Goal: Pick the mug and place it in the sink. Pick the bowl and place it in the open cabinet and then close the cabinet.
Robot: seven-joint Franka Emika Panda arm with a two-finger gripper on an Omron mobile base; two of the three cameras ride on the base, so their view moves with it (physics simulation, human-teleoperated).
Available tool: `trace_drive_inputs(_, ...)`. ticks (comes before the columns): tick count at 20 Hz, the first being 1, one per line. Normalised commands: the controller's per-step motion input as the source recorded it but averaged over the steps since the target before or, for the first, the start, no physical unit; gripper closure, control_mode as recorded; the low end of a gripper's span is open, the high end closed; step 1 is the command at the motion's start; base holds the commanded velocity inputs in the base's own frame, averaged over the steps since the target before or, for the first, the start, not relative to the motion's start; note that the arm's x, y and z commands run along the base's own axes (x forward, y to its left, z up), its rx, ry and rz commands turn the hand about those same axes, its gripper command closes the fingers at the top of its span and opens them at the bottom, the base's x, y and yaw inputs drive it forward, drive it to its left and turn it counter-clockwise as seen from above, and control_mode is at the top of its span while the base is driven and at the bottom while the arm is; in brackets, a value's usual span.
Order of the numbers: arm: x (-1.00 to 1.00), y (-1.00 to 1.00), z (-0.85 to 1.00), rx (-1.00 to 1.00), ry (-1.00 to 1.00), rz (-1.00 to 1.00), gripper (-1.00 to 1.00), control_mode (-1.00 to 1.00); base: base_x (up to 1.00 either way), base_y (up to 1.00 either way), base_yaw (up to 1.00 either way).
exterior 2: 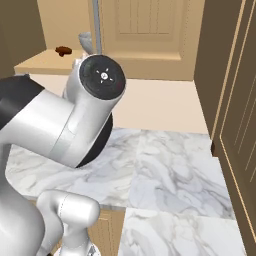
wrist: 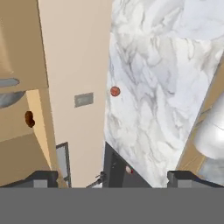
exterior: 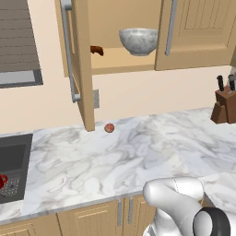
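Spread wide and holding nothing, the gripper [wrist: 112, 178] looks along the backsplash with only its two dark finger tips rising at the bottom of the hand view. Going left to right in the left base view: the black sink [exterior: 14, 159] sits at the far left of the counter with the red mug [exterior: 2, 180] already inside it on the grate, so that half of the task looks finished. Next comes the open cabinet door [exterior: 82, 64], swung out toward the room with its long silver bar handle [exterior: 69, 50] running vertically. Behind it, on the wooden shelf of the cabinet [exterior: 120, 60], a small brown object [exterior: 97, 50] lies to the left and the marbled bowl [exterior: 138, 41] stands upright to the right, so the bowl also seems placed. On the marble counter [exterior: 138, 147] below, a small reddish ball [exterior: 109, 127] rests just beside the foot of the door. A knife block [exterior: 226, 103] stands at the far right. What remains, as I judge it, is closing the cabinet: the door leaf stands up and to the left of the open jaws, its long axis vertical, and a push on its outer face toward the right should swing it shut.
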Motion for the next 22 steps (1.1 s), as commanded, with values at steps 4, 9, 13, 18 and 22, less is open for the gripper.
trace_drive_inputs(4,-0.06,0.21,0.0,-0.18,-0.16,0.09,-1.0,-1.0,0.0,0.0,0.0)
trace_drive_inputs(9,-0.02,0.16,0.0,-0.21,-0.19,0.05,-1.0,-1.0,0.0,0.0,0.0)
trace_drive_inputs(13,-0.19,0.11,-0.03,-0.18,-0.14,0.03,-1.0,-1.0,0.0,0.0,0.0)
trace_drive_inputs(18,-0.17,0.23,-0.19,-0.09,-0.09,0.0,-1.0,-1.0,0.0,0.0,0.0)
trace_drive_inputs(22,-0.31,0.59,-0.53,0.0,-0.06,0.0,-1.0,-1.0,0.0,0.0,0.0)
